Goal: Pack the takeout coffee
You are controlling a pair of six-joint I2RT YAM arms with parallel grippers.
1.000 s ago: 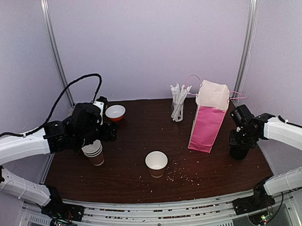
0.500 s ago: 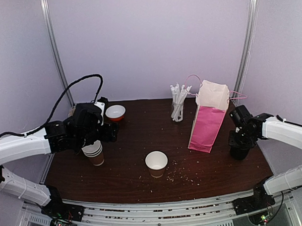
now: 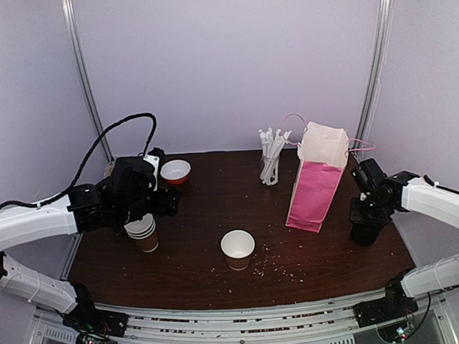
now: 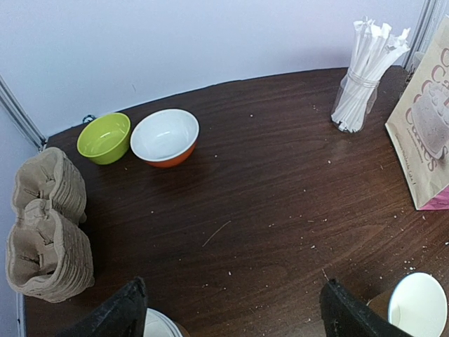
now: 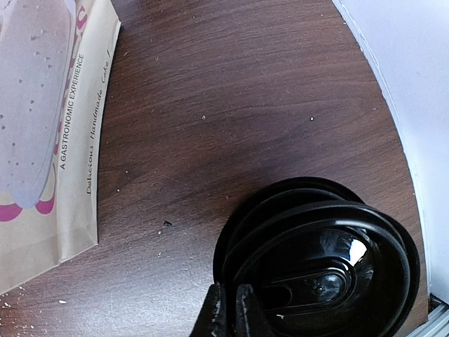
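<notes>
right gripper (image 5: 228, 310): fingers clenched together at near rim of squat stack of round black plastic lids (image 5: 330, 267), hold on rim unclear | left gripper (image 4: 235, 312): spread wide, released, above stacked brown paper cups (image 3: 143, 234) | small brown open-topped paper cup (image 3: 238, 249): right of left gripper, left of right gripper, nearer the front than tall pink paper bag (image 3: 314, 190)

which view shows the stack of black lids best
The right wrist view: the stack of black lids fills the lower right, with its rims and the top lid's centre clear. The top external view shows only a small dark cylinder, partly covered by the right hand. The left wrist view does not show it.
</notes>
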